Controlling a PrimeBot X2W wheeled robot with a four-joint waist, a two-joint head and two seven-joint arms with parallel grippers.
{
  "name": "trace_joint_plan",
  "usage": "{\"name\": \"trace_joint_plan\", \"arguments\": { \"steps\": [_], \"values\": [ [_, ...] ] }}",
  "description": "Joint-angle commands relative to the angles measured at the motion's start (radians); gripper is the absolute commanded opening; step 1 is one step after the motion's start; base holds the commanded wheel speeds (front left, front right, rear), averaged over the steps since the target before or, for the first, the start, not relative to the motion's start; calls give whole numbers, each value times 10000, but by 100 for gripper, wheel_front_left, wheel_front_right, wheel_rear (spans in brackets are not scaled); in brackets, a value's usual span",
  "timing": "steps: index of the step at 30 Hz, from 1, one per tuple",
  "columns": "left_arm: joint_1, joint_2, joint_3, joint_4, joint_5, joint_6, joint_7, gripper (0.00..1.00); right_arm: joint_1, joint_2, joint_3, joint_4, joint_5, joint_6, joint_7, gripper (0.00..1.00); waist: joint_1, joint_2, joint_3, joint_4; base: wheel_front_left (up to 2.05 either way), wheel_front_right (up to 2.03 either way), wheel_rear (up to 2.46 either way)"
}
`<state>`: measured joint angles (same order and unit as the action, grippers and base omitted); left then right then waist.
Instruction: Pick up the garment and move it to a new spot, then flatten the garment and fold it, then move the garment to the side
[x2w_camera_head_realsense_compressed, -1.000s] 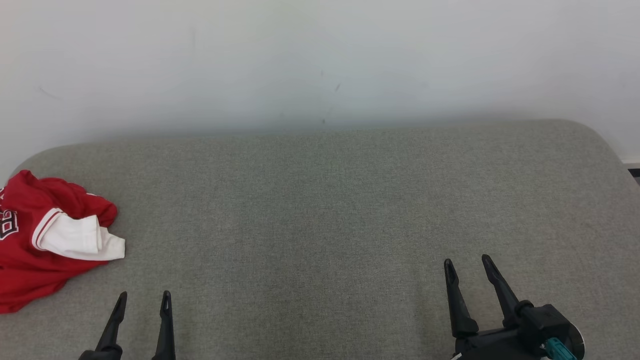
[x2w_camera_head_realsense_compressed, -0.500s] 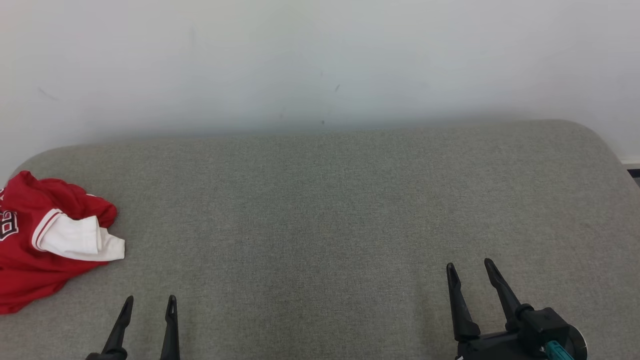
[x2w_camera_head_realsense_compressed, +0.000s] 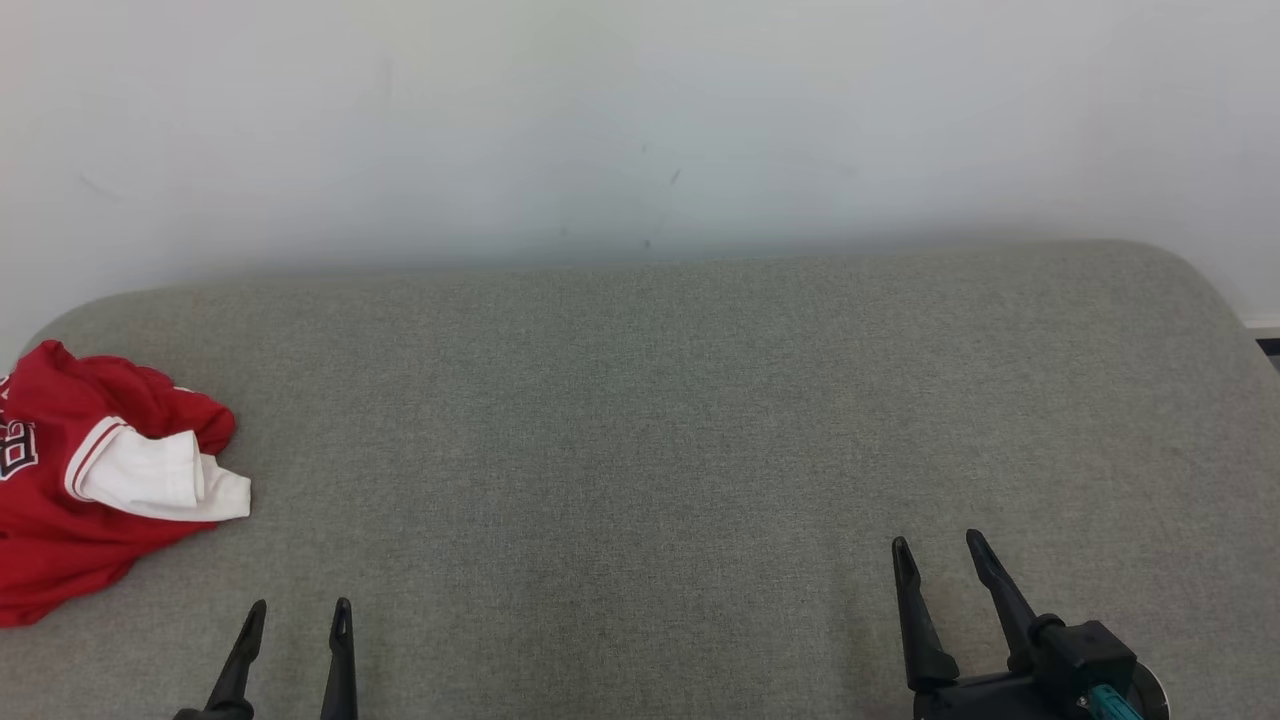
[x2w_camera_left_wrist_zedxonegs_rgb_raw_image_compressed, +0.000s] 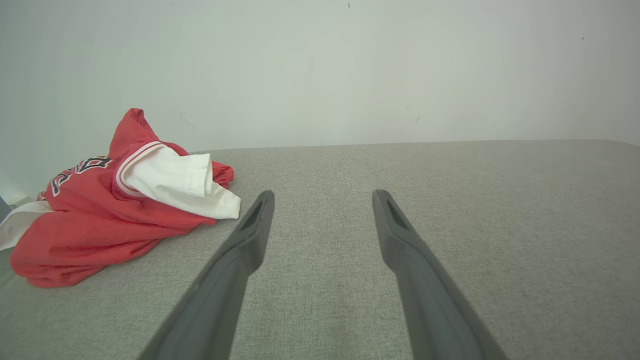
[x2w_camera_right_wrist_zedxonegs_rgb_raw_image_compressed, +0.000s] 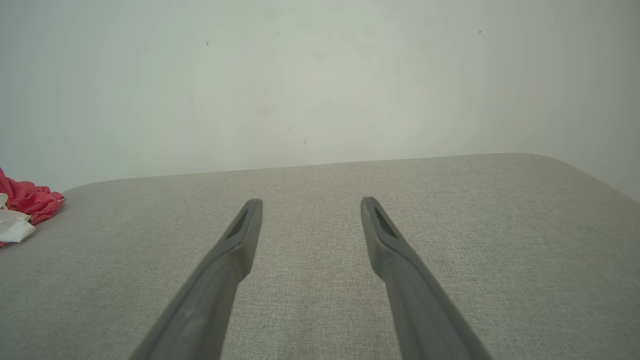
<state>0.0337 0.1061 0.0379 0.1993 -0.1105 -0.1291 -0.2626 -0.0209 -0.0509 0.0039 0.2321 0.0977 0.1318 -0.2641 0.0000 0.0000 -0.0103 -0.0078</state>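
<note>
Lying crumpled at the left edge of the head view, the garment (x2w_camera_head_realsense_compressed: 90, 500), a red jersey with a white sleeve (x2w_camera_head_realsense_compressed: 150, 480) folded over its top, rests on the grey padded surface (x2w_camera_head_realsense_compressed: 640, 420) and nothing touches it. The left gripper (x2w_camera_head_realsense_compressed: 300, 606) sits at the lower left with its fingers spread and empty, near the cloth but apart from it. The right gripper (x2w_camera_head_realsense_compressed: 939, 540) at the lower right is likewise spread and empty, well away from it. The pick-up seems not yet begun. To do it well, the left arm should probably reach toward the upper left of the frame and pinch a raised ridge of red fabric, not the loose sleeve, which might lift alone and leave the rest dragging. Part of the jersey runs past the frame's left edge, so its full extent cannot be judged. The wide bare stretch at the centre looks a suitable new spot.
</note>
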Motion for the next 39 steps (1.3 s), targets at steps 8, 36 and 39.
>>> {"name": "trace_joint_plan", "arguments": {
  "steps": [8, 36, 39],
  "values": [
    [-68, -86, 126, 54, 48, 18, -35, 100, -65, 13, -26, 167, 120, -21, -7, 100, 0, 0, 4, 1, 0, 0, 0],
    [212, -104, 386, 127, 234, 271, -35, 100, 214, 14, -32, 340, 336, -21, -7, 100, 0, 0, -86, 1604, 0, 0, 0],
    [234, -89, 415, 96, 219, 316, -35, 100, 220, 13, -44, 369, 344, -21, -7, 100, 0, 0, -83, 2052, 0, 0, 0]
  ]
}}
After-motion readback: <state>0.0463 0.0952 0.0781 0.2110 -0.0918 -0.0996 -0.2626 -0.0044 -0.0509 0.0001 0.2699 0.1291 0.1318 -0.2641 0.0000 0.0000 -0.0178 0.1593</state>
